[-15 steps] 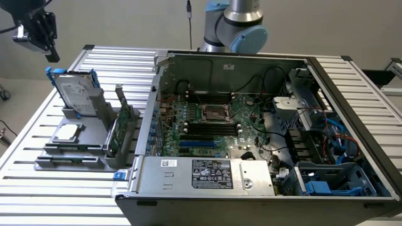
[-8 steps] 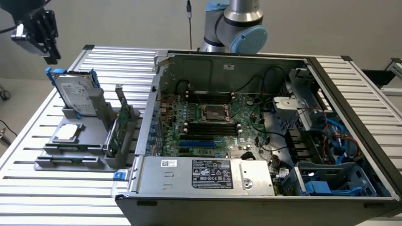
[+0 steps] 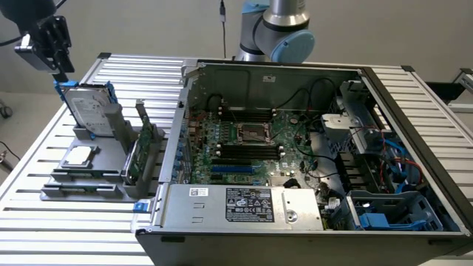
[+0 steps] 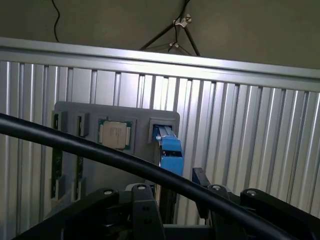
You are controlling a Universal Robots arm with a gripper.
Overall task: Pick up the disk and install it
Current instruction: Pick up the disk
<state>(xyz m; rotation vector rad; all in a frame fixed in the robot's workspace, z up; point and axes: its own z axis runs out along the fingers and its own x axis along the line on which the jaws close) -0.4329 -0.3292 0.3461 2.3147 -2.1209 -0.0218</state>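
My claw [image 3: 62, 71] hangs spread just above the disk [image 3: 88, 111], upright in its stand [image 3: 103, 163] beside the case [image 3: 310, 75] (nothing held). Gripping only the blue rail [image 4: 171, 150] off-centre could let it slip or jam.

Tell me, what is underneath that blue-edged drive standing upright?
A grey holder is underneath; the disk stands upright in one of its slots. The disk's bottom edge is hidden inside that slot, so what it rests on cannot be seen.

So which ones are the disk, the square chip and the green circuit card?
disk [image 3: 88, 113]: exterior view, on its white label.
square chip [image 4: 115, 134]: wrist view, middle of its metal lid.
green circuit card [image 3: 135, 160]: exterior view, on its green face.
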